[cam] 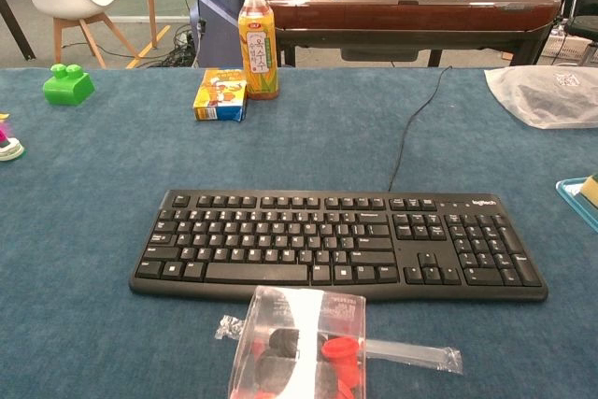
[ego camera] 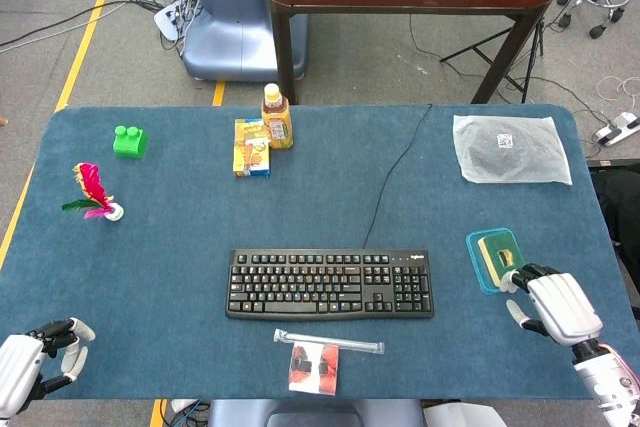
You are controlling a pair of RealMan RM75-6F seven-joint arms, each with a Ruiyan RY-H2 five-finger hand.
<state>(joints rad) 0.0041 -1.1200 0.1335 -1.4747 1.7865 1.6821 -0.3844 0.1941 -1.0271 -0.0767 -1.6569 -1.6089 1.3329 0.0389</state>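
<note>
Right hand (ego camera: 556,305) hovers at the near right of the table (ego camera: 180,162), fingertips close to the teal tray (ego camera: 492,260) that carries a yellow sponge (ego camera: 497,249); nothing is grasped, fingers apart. Left hand (ego camera: 30,357) hovers loosely curled and empty at the near left corner, well apart from the keyboard (ego camera: 330,284)

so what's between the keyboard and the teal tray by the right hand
Only bare blue table cloth lies between the keyboard and the teal tray, which the right hand hovers near; the head view shows it best.
</note>
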